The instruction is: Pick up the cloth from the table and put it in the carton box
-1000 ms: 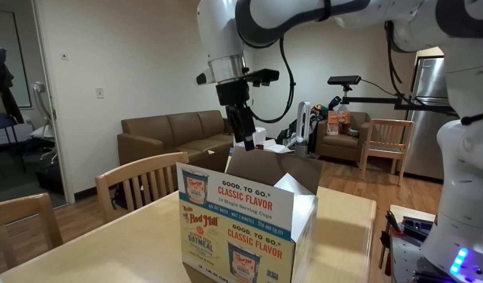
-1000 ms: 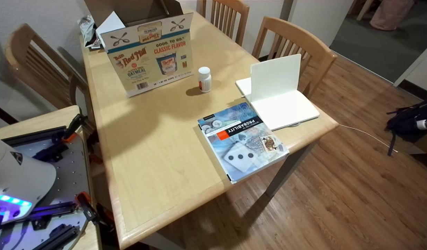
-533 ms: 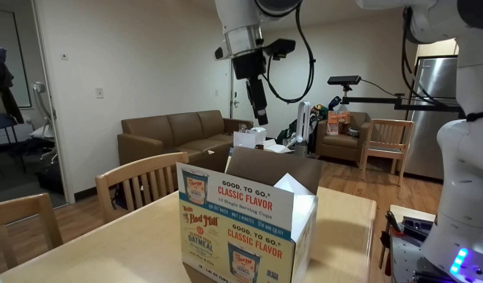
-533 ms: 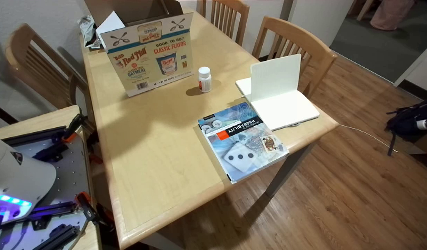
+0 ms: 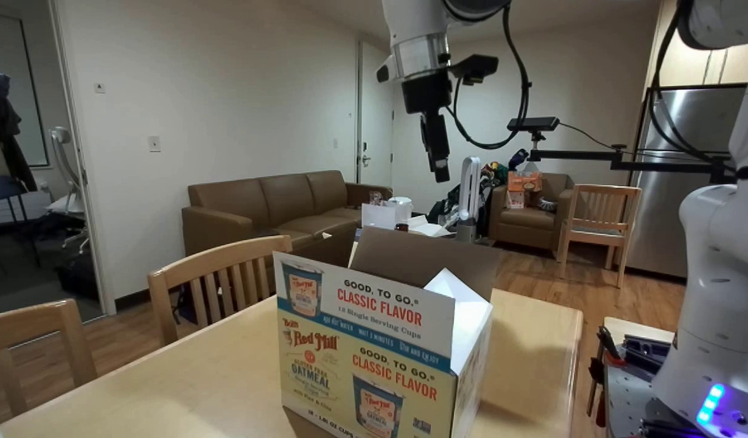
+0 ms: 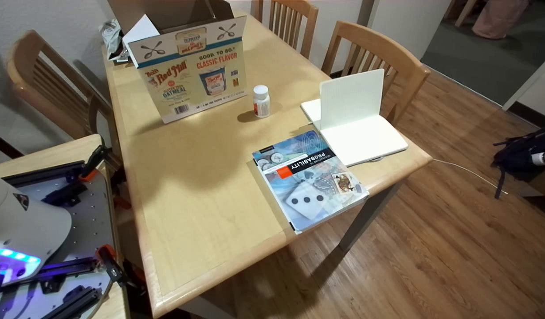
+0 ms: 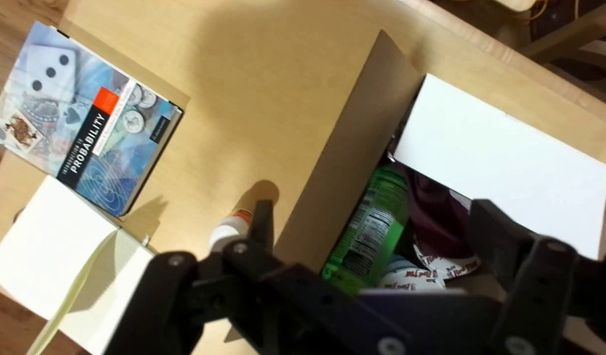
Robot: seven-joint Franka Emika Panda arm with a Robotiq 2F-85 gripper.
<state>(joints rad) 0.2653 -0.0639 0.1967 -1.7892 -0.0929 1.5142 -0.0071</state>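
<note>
The carton box (image 5: 364, 365) stands open on the pale wooden table (image 5: 185, 389); both also show in an exterior view, the box (image 6: 197, 82) and the table (image 6: 201, 217). In the wrist view a crumpled dark maroon, cloth-like thing (image 7: 433, 212) lies inside the box (image 7: 339, 153); I cannot tell for sure that it is the cloth. No cloth shows on the visible tabletop. My gripper (image 7: 374, 209) is open and empty in the wrist view, its fingers wide apart above the box. In an exterior view the gripper (image 5: 439, 173) hangs well above the box flaps.
A green bottle (image 7: 369, 227) and white printed cups (image 7: 411, 278) lie in the box. A white pill bottle (image 6: 261, 103), a probability book (image 6: 310, 181) and an open notebook (image 6: 358, 137) are on the table. Wooden chairs (image 6: 374, 53) stand around it. A silver bag (image 6: 111, 40) lies behind the box.
My gripper has risen from near the box's back flap and moved to the right in an exterior view. The arm's shadow on the table has shifted. The box and the table objects have not moved.
</note>
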